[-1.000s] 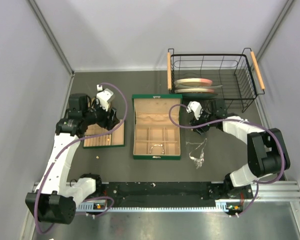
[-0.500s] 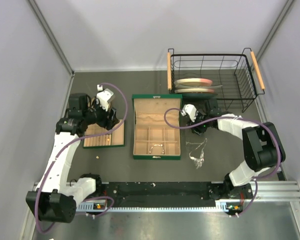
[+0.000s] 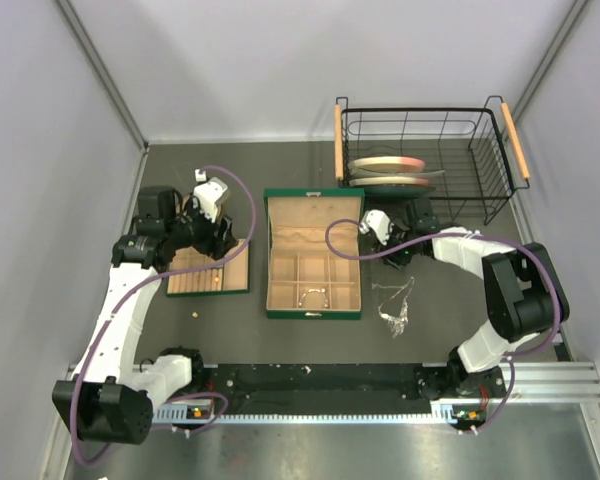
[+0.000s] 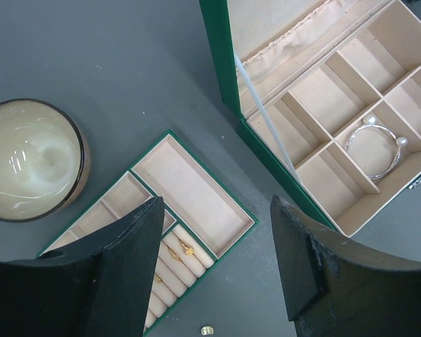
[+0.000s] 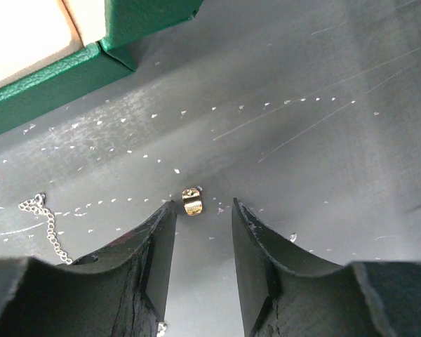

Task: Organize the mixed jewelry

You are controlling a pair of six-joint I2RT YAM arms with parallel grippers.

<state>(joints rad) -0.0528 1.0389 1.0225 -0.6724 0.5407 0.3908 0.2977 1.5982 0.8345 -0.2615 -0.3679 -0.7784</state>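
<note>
The open green box (image 3: 277, 268) holds a silver bracelet (image 3: 313, 297) in a front compartment, also in the left wrist view (image 4: 379, 149). Its tray insert (image 3: 208, 272) carries gold rings (image 4: 175, 249) on the rolls. A tiny gold bit (image 3: 194, 313) lies on the table by the tray's front edge (image 4: 207, 330). A silver chain necklace (image 3: 392, 305) lies tangled right of the box. A small gold ring (image 5: 191, 201) lies on the table just past my right gripper's (image 5: 202, 205) open tips. My left gripper (image 4: 217, 203) hangs open and empty above the tray.
A round bowl (image 4: 28, 158) stands behind the tray. A black wire basket (image 3: 425, 165) with plates stands at the back right. The box's corner (image 5: 119, 42) is close to the right gripper, and a chain end (image 5: 45, 221) lies to its left.
My right wrist has shifted a little left, toward the box's right side. The left arm has not moved.
</note>
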